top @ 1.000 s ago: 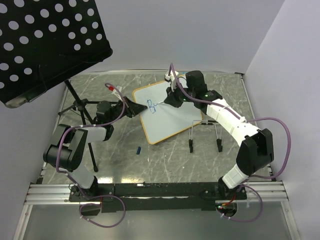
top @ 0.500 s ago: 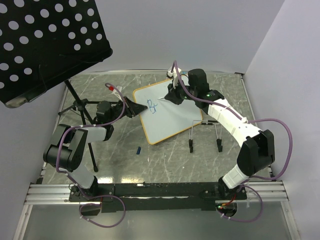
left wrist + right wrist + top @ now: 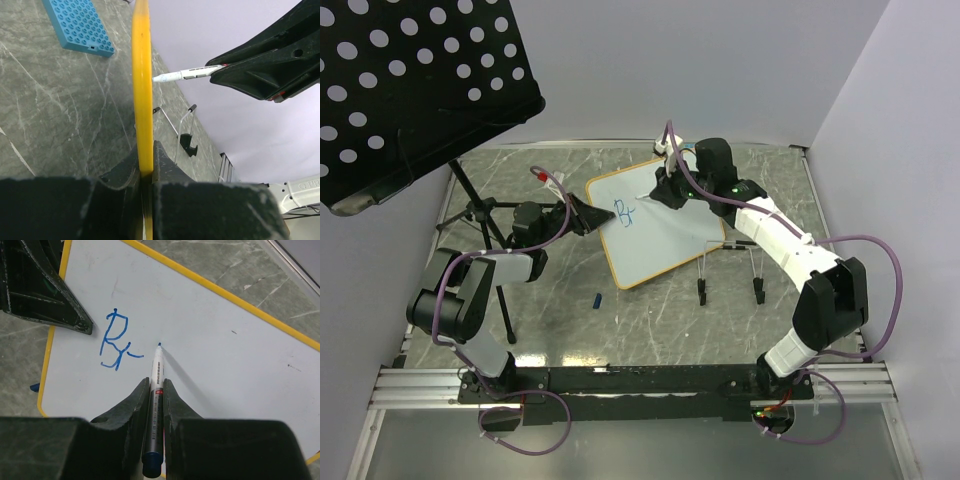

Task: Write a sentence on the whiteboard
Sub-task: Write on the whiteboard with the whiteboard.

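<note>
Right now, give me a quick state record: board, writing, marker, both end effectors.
whiteboard: lies askew on the table, held at its left edge
left end effector: shut on the whiteboard's yellow rim
right end effector: shut on marker
marker: blue, tip at the board just right of the writing; contact unclear
writing: "Br" and a short dash, blue; sentence unfinished
</note>
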Available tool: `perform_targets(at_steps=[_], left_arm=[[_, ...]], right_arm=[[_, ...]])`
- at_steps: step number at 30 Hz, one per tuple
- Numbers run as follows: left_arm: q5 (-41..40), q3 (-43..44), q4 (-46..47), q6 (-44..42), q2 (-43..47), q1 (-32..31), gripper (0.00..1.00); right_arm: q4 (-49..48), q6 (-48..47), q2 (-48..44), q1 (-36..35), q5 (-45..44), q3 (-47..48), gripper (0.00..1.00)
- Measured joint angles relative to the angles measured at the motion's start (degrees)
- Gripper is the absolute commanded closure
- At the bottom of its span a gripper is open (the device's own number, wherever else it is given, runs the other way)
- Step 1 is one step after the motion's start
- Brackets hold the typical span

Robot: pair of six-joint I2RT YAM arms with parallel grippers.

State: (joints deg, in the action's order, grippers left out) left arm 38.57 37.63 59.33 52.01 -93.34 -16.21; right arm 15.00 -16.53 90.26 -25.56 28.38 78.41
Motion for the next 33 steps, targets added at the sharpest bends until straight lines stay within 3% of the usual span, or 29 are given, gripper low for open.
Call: perform_targets(at_steps=[33], left_arm=[[0.6,0.0,0.4,0.0,0.0,0.0,0.99]], right_arm=[[1.2,-0.5,-1.0,0.0,3.6,-1.9,1.00]])
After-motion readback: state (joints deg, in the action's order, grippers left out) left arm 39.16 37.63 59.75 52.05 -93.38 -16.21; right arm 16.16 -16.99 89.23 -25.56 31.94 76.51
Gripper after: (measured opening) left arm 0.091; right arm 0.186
